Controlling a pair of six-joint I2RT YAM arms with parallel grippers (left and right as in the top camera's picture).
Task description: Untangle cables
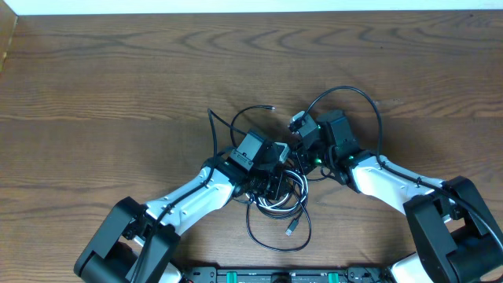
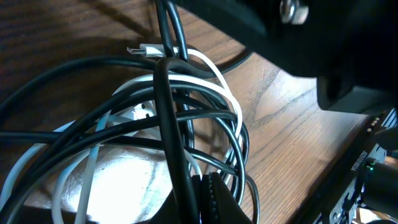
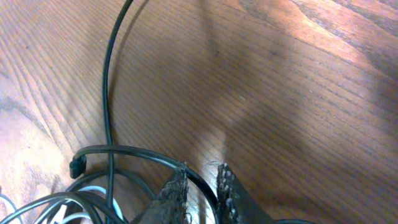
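The black cable (image 1: 370, 104) and the white cable (image 1: 274, 206) lie in a tangled heap at the table's middle. Both grippers are down in it. In the left wrist view the black cable (image 2: 163, 106) crosses white cable (image 2: 212, 70) loops, and my left gripper (image 2: 202, 199) is shut on a black strand. In the overhead view it (image 1: 275, 177) sits over the heap. My right gripper (image 3: 203, 190) is slightly open, with a black cable (image 3: 109, 81) strand passing between its fingers unclamped. A bit of white cable (image 3: 93, 190) shows beside it. In the overhead view it (image 1: 305, 153) is at the heap's right edge.
A black plug end (image 3: 76, 167) lies left of the right fingers. Another plug (image 1: 292, 228) lies near the front, inside a black loop. The two wrists nearly touch over the heap. The wooden table (image 1: 118, 79) stretches away to the left and back.
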